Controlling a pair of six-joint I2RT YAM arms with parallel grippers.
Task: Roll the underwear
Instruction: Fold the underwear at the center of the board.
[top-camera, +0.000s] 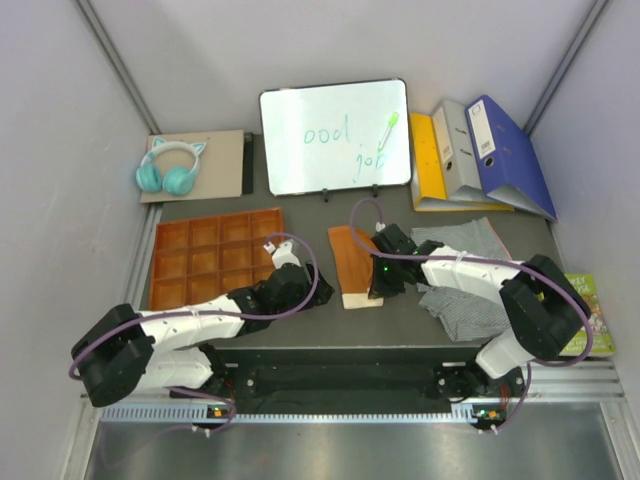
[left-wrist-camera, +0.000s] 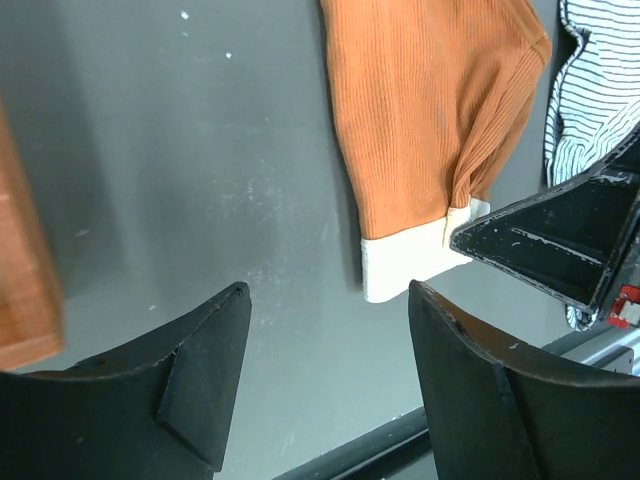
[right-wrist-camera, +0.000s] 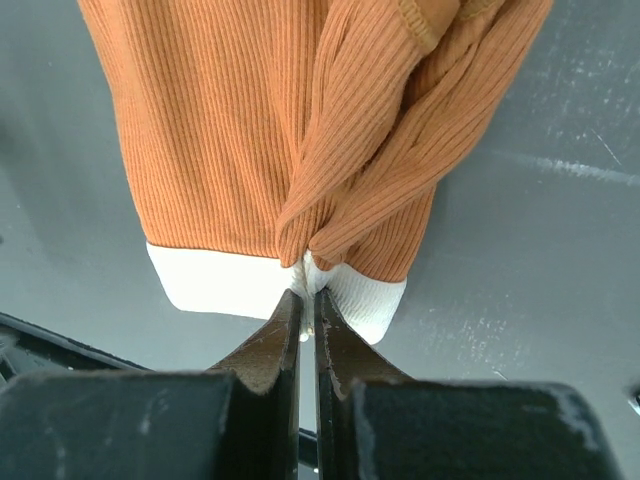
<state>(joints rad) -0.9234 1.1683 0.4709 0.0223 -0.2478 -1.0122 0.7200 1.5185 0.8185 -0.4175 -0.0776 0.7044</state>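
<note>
The rust-orange briefs (top-camera: 350, 258) lie flat mid-table, cream waistband (top-camera: 362, 298) toward the near edge. My right gripper (right-wrist-camera: 308, 292) is shut on the waistband, pinching a bunched fold of the briefs (right-wrist-camera: 220, 130) at their near right corner. My left gripper (left-wrist-camera: 325, 300) is open and holds nothing. It hovers over bare table just left of the waistband (left-wrist-camera: 405, 265), and its fingers (left-wrist-camera: 215, 350) touch no cloth. The grey-and-white striped boxer shorts (top-camera: 462, 305) lie crumpled to the right, partly under the right arm; an edge of the boxer shorts (left-wrist-camera: 590, 90) shows in the left wrist view.
An orange compartment tray (top-camera: 215, 255) sits left of the briefs. At the back stand a whiteboard (top-camera: 334, 135), teal headphones (top-camera: 168, 168) on cardboard, and binders (top-camera: 480, 155). A green booklet (top-camera: 590, 310) lies at the right edge. The table's front rail runs close below both grippers.
</note>
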